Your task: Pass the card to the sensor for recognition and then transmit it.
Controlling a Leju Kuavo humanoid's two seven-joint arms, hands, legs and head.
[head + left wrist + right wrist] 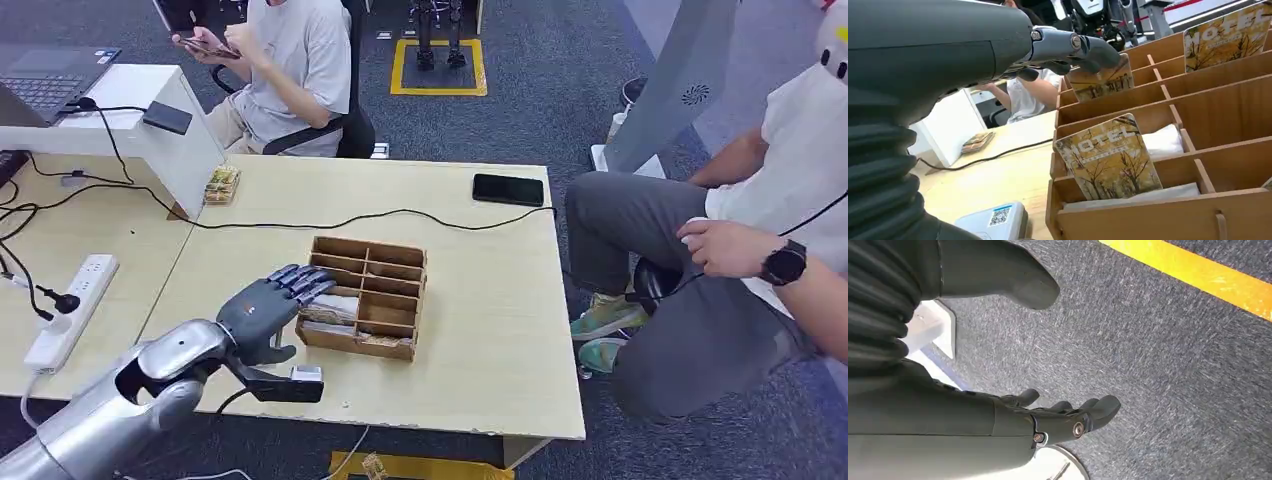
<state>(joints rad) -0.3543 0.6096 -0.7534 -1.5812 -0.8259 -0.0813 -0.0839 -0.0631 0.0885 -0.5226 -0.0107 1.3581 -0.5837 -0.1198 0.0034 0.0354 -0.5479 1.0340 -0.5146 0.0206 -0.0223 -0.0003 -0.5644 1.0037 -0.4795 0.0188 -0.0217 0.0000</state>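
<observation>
Early stage: left hand (268, 312) fingers (1083, 47) spread over wooden box (385, 300), touching a card (1103, 80), none gripped; scan, handover left.

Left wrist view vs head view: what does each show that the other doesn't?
Left wrist view alone: the HOTEL print on the cards standing in the box, and a QR label on the white sensor by the table edge. Head view alone: the black phone, the power strip, and a seated person with a watch on the right. Both: the left hand over the wooden box, and the cable across the table.
</observation>
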